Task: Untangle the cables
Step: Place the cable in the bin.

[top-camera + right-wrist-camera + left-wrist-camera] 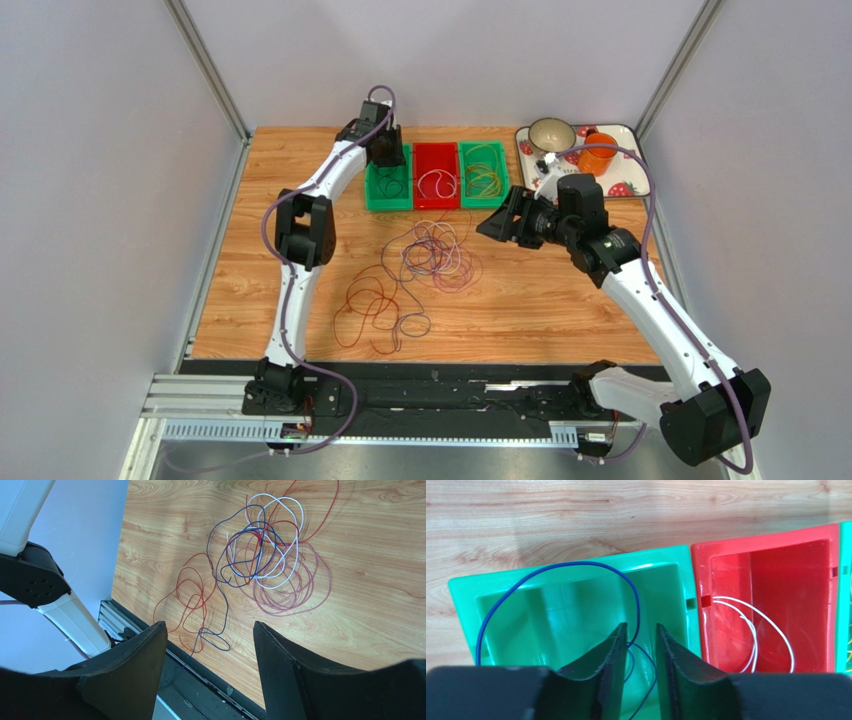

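While the left end effector (641, 627) is being held above the left green bin (463, 586) at the far side of the surface (560, 300), its fingers (608, 655) are standing apart by a narrow gap. A blue cable (576, 563) is passing through that gap without being pinched, so nothing is being gripped. This loop is lying across the bin's width, its arch pointing to the far side and riding on the far rim. White cables (752, 626) are lying in the red bin (766, 539) just beside it, and yellow and orange cables (484, 175) in the right green bin (485, 204).

The other cables (425, 265) are lying as one tangle on the wood in front of the bins. Its long axis is running diagonally, from the far end near the red bin toward the near left. A dense purple, white and blue knot (270, 565) is forming the far end. Looser red loops (190, 600) are trailing at the near-left end, where one dark strand is reaching the near edge by the black rail (450, 385).

The right end effector (209, 625) is being held wide open and empty, above the wood just right of the tangle's far end. Bare wood is lying open on both sides of the tangle out to the side edges. A tray (630, 185) is taking up the far right corner.
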Controlling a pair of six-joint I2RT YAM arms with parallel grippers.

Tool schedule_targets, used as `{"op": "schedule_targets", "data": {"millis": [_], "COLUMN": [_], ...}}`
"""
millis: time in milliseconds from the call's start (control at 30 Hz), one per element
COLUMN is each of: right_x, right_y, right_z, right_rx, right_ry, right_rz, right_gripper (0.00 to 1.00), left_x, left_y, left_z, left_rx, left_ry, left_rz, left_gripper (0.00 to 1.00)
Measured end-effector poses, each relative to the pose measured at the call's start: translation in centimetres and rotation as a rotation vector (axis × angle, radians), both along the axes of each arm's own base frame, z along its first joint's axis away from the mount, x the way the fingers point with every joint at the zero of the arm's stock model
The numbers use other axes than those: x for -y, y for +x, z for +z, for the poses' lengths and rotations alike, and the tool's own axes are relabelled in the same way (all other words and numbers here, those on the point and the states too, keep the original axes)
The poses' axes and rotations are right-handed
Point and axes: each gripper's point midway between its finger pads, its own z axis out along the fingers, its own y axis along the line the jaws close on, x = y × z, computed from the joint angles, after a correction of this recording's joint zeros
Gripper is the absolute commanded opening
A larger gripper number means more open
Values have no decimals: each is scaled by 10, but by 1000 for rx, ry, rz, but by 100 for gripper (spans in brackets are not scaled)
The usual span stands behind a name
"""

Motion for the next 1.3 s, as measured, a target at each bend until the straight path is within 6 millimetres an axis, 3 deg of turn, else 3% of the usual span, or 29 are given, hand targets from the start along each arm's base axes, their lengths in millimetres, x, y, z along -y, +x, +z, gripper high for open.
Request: {"op": "schedule_targets", "data": {"millis": [100,133,200,233,267,500,700,800,1167,1267,1300], "right_x": [-1,-1,-1,-1,-1,-3,-6,-8,-14,-15,-15], "right_y": [-1,-1,-1,-1,-2,-3,-5,-7,-11,-12,-12], "right_z": [0,0,0,1,1,1,1,1,1,1,1], "right_rx": [-1,-2,-2,-2,-2,-4,-6,-8,-14,-16,-16], "right_ry": [2,3,4,5,5,7,10,12,16,17,18], "right_rz": [5,6,8,9,11,15,25,32,47,48,49], "right_gripper": [68,68,67,68,68,67,67,67,67,67,67], "left_x": [0,0,-1,-1,-1,-1,-4,0,10,11,11], "left_y": [2,3,3,3,3,1,-33,-41,-47,-49,-49], "left_z": [-4,-5,-5,-5,-4,-5,-32,-38,-36,-35,-35], "left_rx": [-2,-1,-1,0,1,-2,-99,-122,-126,-131,-131], "left_ry": [1,1,2,3,4,3,-2,-20,-54,-52,-51], "left_rz": [-5,-5,-4,-5,-6,-12,-34,-63,-137,-149,-152], "left_gripper": [26,16,10,0,0,0,0,0,0,17,30]}}
